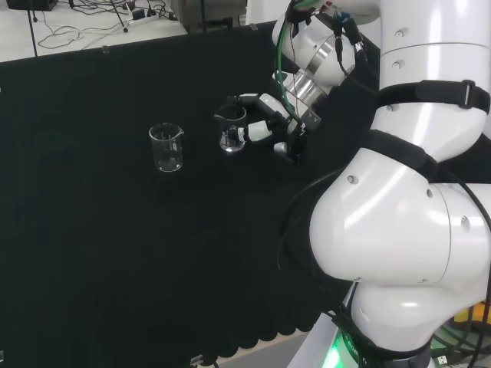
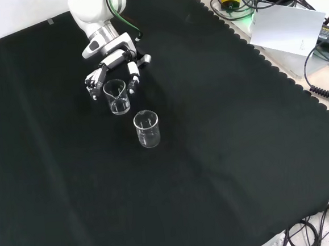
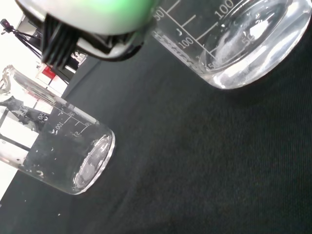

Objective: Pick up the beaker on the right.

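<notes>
Hand wraps its curled fingers around the right-hand beaker on the black cloth; in the front view, the second beaker stands apart at its five o'clock.

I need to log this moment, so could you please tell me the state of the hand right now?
Hand: fingers curled around the beaker nearer the arm, which appears to rest on the cloth; the other beaker stands free.

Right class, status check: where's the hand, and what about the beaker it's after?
Hand around the right beaker, fingers curled either side. Beaker on the cloth, not lifted. Second beaker stands apart, clear of the hand.
</notes>
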{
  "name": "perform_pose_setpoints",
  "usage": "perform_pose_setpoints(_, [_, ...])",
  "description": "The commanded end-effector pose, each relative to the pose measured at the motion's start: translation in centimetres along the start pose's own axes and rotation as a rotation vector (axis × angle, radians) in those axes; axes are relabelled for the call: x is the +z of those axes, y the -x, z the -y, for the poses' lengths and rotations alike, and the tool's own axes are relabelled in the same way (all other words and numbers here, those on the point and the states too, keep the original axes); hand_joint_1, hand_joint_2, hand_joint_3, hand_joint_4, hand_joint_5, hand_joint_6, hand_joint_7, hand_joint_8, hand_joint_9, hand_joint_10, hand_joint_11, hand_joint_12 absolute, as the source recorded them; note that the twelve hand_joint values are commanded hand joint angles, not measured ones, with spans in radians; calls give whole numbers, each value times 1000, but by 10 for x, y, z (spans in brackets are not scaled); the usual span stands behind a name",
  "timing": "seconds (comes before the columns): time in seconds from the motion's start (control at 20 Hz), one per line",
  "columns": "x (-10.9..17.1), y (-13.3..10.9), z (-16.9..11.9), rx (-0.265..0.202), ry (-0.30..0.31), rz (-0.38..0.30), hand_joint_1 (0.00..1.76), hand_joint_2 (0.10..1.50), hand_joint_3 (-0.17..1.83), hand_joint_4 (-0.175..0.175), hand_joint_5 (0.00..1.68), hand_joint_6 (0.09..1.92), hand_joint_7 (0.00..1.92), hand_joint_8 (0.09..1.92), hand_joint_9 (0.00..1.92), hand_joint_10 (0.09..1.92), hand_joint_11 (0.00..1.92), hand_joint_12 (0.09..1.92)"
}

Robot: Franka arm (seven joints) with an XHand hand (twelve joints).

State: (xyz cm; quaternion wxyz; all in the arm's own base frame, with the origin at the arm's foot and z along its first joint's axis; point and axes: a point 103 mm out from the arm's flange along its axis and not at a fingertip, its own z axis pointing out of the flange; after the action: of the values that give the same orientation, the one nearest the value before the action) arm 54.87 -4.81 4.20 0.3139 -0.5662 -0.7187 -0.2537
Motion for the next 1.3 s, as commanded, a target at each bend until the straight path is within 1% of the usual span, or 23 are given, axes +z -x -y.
perform_pose_setpoints(0.05, [4, 2, 0, 3, 16, -21, 949, 493, 663, -26, 595, 89, 396, 641, 475, 584, 28, 1377])
perform_pose_setpoints(0.25, [-4, 4, 3, -5, 26, -41, 955, 494, 664, -26, 599, 94, 405, 644, 488, 586, 35, 1377])
perform_pose_setpoints(0.6, [9, -2, -6, -18, 15, -35, 958, 494, 667, -27, 598, 103, 414, 645, 498, 583, 46, 1375])
perform_pose_setpoints(0.65, [8, -2, -7, -10, 17, -51, 958, 494, 667, -27, 597, 104, 414, 645, 500, 582, 47, 1374])
perform_pose_setpoints(0.7, [8, -2, -7, -9, 17, -53, 958, 494, 667, -27, 597, 105, 415, 645, 502, 582, 48, 1374])
perform_pose_setpoints(1.0, [8, -1, -6, -17, 20, -38, 959, 493, 669, -29, 596, 113, 429, 650, 523, 584, 59, 1373])
perform_pose_setpoints(1.3, [9, -1, -8, -13, 10, -31, 966, 494, 671, -31, 619, 138, 467, 661, 569, 589, 86, 1372])
